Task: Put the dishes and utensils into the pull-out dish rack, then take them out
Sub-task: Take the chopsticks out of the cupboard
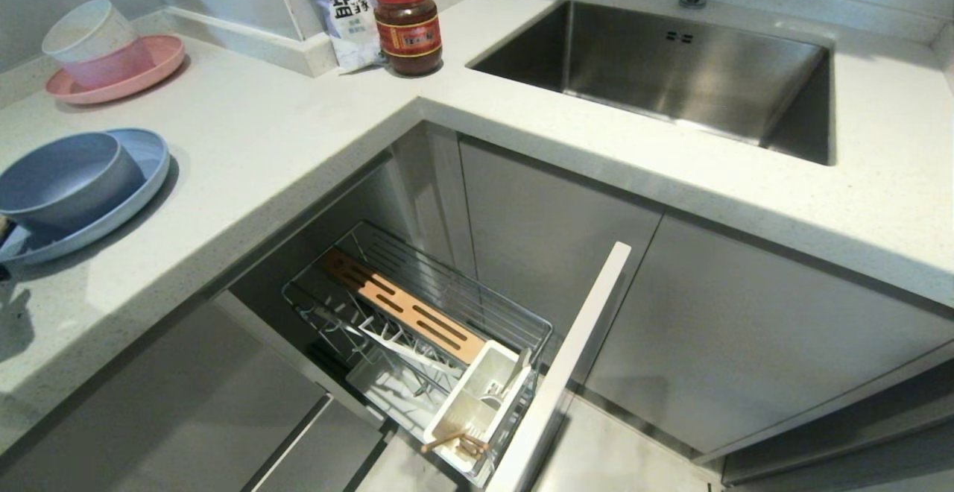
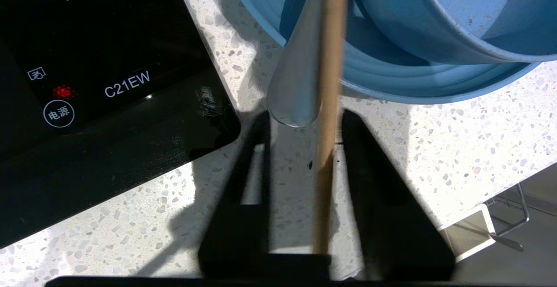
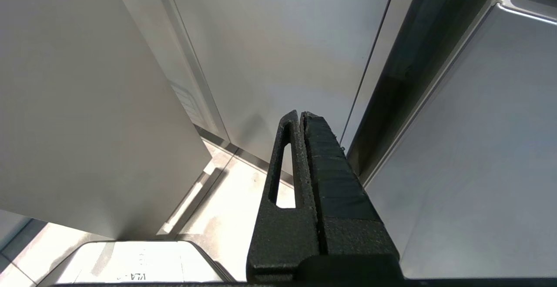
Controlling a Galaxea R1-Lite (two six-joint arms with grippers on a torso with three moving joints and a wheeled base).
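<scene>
The light-blue plate [image 1: 145, 156] lies on the counter's left end with the light-blue bowl [image 1: 59, 179] in it. My left gripper [image 2: 304, 117] hovers low over the counter at the plate [image 2: 435, 91] rim, below the bowl [image 2: 457, 13]. Its jaws stand apart, so it is open. A wooden chopstick [image 2: 330, 61] runs between the fingers, close to one of them and leaning over the plate's rim. A silver utensil handle [image 2: 296, 87] rests beside it. The pull-out dish rack [image 1: 447, 291] stands open below, its white caddy [image 1: 477, 395] holding wooden chopstick ends [image 1: 456, 441] and cutlery [image 1: 516, 379]. My right gripper [image 3: 301, 113] is shut and parked by the cabinet fronts.
A black induction hob [image 2: 87, 104] lies next to the left gripper. A pink plate with stacked bowls [image 1: 112, 60], a salt bag [image 1: 343, 7] and a red-lidded jar [image 1: 406, 26] stand at the back. The steel sink [image 1: 671, 74] is on the right. The rack's grey front panel [image 1: 566, 358] juts out.
</scene>
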